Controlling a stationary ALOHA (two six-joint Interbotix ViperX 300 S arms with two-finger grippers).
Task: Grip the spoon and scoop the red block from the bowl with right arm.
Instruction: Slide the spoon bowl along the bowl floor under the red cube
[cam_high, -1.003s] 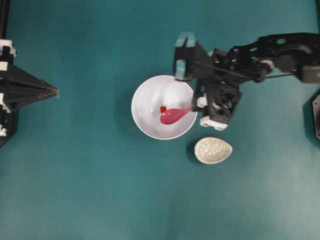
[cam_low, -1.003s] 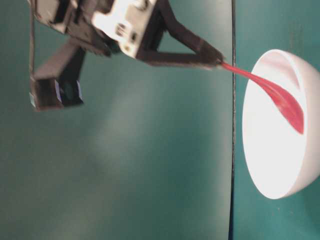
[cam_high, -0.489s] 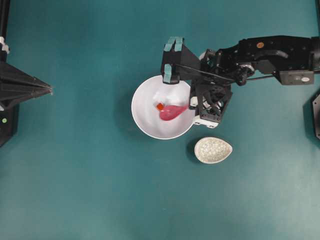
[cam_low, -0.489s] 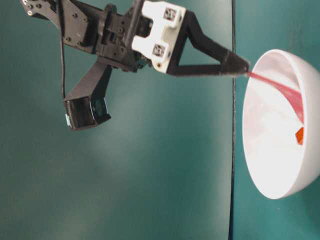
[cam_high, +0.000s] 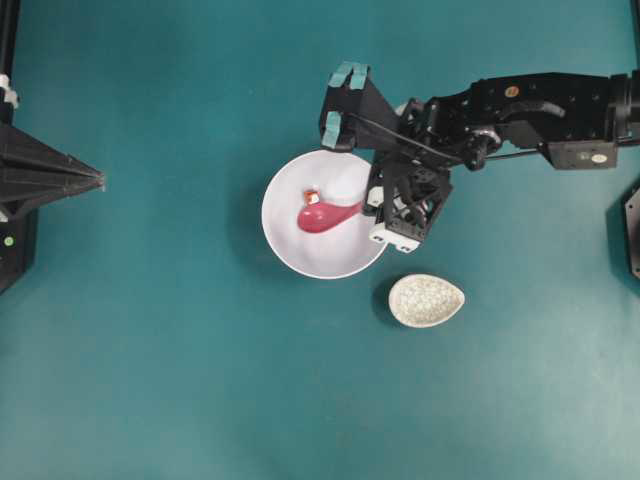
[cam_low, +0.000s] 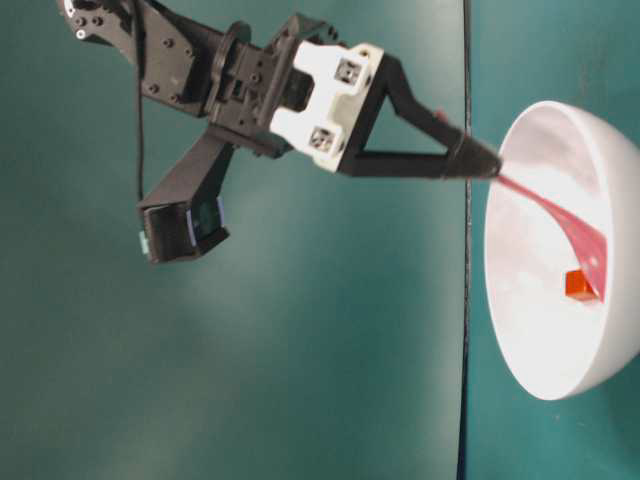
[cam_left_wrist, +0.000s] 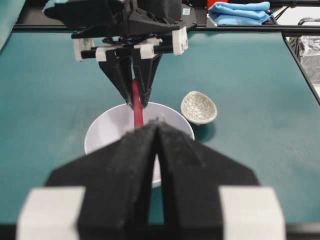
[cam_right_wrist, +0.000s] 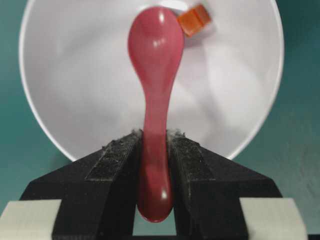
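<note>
Over the bowl's (cam_high: 290, 255) right rim, your right gripper (cam_right_wrist: 155, 150) is clamped on the spoon's (cam_high: 322, 215) handle, with the scoop lying inside the bowl. Your red block (cam_right_wrist: 195, 20) touches the scoop's far edge, close to the bowl wall. Beside the bowl sits a speckled dish (cam_high: 426, 300), apart from it. Your left gripper (cam_left_wrist: 156, 135) is pressed closed, well back over open teal table (cam_high: 180, 380).

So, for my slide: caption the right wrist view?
Right gripper clamps the spoon, scoop beside the red block inside the bowl.
</note>
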